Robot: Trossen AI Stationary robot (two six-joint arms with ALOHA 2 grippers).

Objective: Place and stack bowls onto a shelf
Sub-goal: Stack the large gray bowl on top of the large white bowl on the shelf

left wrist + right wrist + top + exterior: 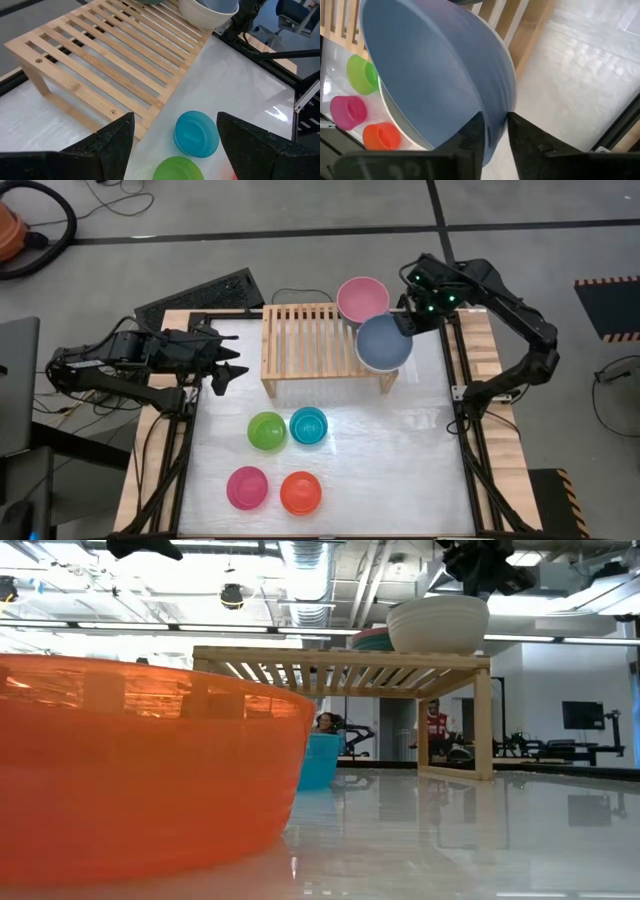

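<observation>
At the shelf's (325, 340) right end, your right gripper (405, 326) sits at the rim of the blue bowl (384, 343); the right wrist view shows its two fingers (470, 137) straddling that rim with only a narrow gap, so you have a light pinch on the bowl's wall, fingers barely parted. The blue bowl rests inside a cream bowl (202, 11), whose pale rim shows beneath it, and this pair sits on the slats near the shelf's right front corner. Just behind it, at the right rear corner, the pink bowl (362, 298) is stacked in a teal one (372, 638). Your left gripper (233, 369) waits just off the shelf's left end, over the table's (420, 450) left side, fingers (112, 145) spread wide and empty. On the glossy white tabletop in front of the shelf, green (267, 430) and cyan (308, 425) bowls stand side by side, nearly touching; nearer the front edge, magenta (247, 487) and orange (300, 492) sit side by side, a little apart. The floor around the table is grey, with dark tape lines and loose cables; the low view shows ceiling ducts, bright lights and a person behind the shelf.
</observation>
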